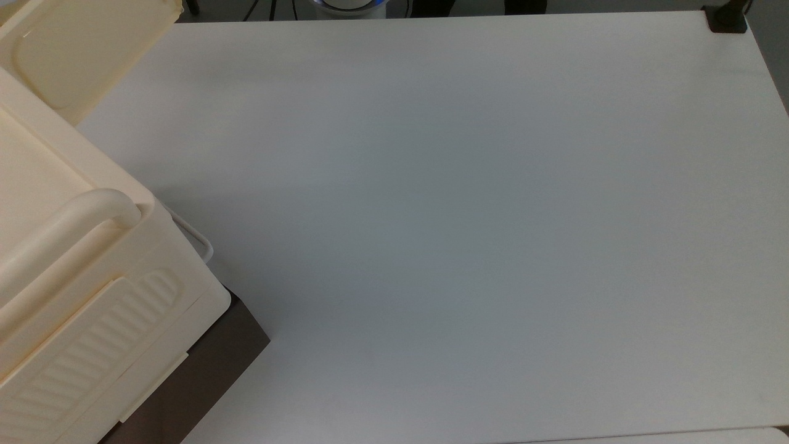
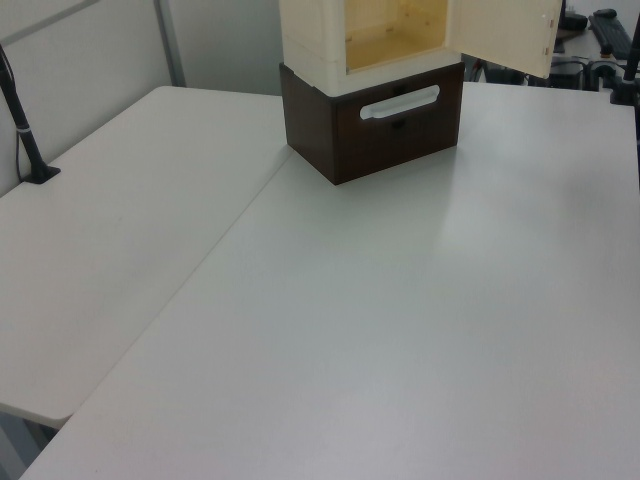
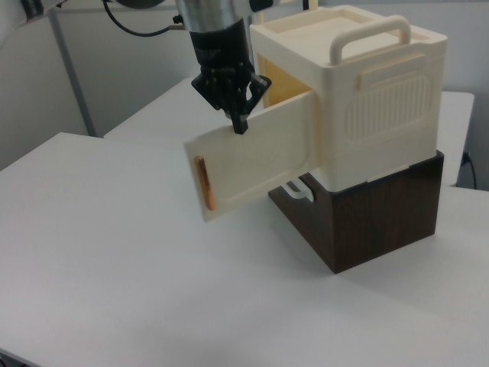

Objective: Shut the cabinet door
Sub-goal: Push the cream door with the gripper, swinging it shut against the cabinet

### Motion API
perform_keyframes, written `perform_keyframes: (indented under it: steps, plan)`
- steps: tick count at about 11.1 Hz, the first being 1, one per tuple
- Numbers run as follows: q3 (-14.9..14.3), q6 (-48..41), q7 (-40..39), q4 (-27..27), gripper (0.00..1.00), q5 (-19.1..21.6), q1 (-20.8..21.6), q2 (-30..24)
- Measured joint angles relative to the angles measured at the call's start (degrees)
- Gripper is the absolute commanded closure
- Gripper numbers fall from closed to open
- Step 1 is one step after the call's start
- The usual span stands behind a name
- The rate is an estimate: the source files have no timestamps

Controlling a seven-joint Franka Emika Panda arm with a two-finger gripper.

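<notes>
- The door stands swung wide from the cabinet, which sits on a brown base on the bench.
- The claw hangs at the door's top edge, probably placed to push it; its fingers look nearly together, holding nothing.

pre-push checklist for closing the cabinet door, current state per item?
1. Door open and needing the push: ok. The cabinet door stands swung out from the cabinet, and the left view shows the open compartment.
2. Gripper at the door: ok. The gripper sits at the door's top edge in the right view.
3. Actual contact with the door: cannot tell.
4. Swing path free: ok. Nothing lies on the table near the door.
5. Cabinet seated: ok. It rests squarely on the dark brown base.
6. Finger state: closed, holding nothing.
</notes>
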Motion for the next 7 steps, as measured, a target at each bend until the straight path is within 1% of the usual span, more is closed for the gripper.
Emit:
perform_keyframes:
  steps: [1,2,4,6,7]
  plan:
    - [0.08,1.72,1.11,-0.29,1.0,0.77,0.95,0.2]
    - [0.13,3.37,2.37,-0.68,1.0,2.45,1.61,0.46]
    - [0.15,6.76,2.75,-1.07,1.0,4.72,2.66,1.17]
    - [0.18,10.82,2.94,-1.45,1.0,5.11,4.31,2.68]
    - [0.19,13.97,4.93,-1.6,1.0,5.14,5.34,3.87]
